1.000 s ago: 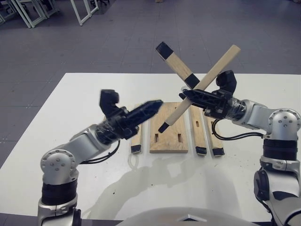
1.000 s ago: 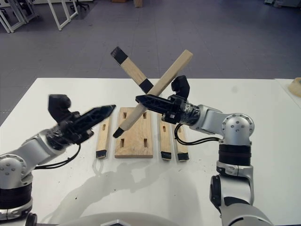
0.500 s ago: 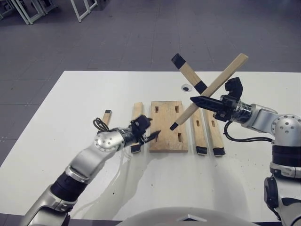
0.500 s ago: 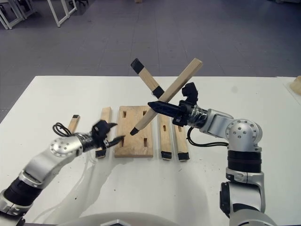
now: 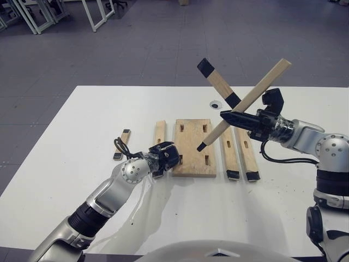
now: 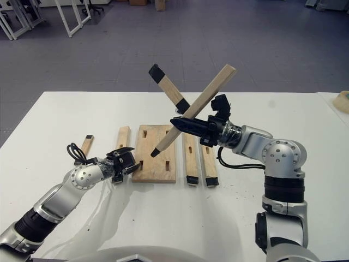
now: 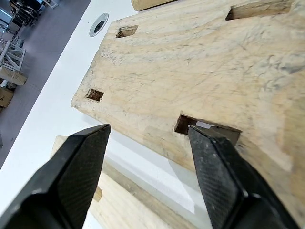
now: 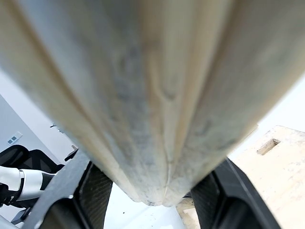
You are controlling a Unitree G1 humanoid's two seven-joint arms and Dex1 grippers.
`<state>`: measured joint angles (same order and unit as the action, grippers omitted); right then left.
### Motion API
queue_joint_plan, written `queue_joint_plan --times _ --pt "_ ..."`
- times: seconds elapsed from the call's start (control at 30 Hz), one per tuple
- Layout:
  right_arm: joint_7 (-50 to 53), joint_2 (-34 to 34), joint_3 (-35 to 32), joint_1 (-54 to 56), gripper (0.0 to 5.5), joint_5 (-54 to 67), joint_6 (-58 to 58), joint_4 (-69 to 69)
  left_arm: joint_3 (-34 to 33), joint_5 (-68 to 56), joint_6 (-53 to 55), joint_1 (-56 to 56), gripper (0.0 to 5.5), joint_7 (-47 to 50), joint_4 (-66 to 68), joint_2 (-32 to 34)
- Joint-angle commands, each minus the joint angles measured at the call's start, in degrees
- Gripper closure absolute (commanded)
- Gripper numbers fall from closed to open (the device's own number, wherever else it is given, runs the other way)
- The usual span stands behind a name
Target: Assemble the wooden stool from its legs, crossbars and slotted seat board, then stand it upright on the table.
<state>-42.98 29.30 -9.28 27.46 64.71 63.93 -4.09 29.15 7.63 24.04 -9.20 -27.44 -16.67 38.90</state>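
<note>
Where left tool (image 7: pixel 148 130) gapes, seat board (image 7: pixel 190 62) edge seemingly between.

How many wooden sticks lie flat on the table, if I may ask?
4: a short stick far left, a longer stick at the seat board's left edge, two sticks right of it.

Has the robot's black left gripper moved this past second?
Yes: the black left gripper dropped to the near left edge of the wooden slotted seat board.
</note>
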Motion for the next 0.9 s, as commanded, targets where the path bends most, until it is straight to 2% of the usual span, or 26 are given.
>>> queue_joint_plan --times 0.03,0.2,0.4,0.6,0.9 --pt "-0.6 0.5 -0.1 0.0 3.4 -1.3 -0.5 -0.5 4.3 4.0 0.9 1.8 2.47 -6.8 1.6 3.0" --pt "-1.2 0.8 -0.4 0.2 3.4 -2.5 -0.9 -0.6 8.8 14.7 0.7 1.4 2.47 -16.0 2.9 12.4" --pt "-3.1 1.3 3.2 0.3 3.4 -9.3 -5.8 -0.8 5.4 13.8 -5.8 3.6 2.47 -20.9 1.8 18.2" --pt "-5.9 -2.4 9.9 4.1 3.4 -21.3 -16.2 11.1 2.0 13.6 -13.4 5.4 2.47 -19.7 5.0 19.4" --pt "-14.5 -7.2 15.5 14.1 3.41 -34.5 -28.9 33.5 0.4 14.6 -23.9 2.2 2.47 -19.8 12.6 17.4"
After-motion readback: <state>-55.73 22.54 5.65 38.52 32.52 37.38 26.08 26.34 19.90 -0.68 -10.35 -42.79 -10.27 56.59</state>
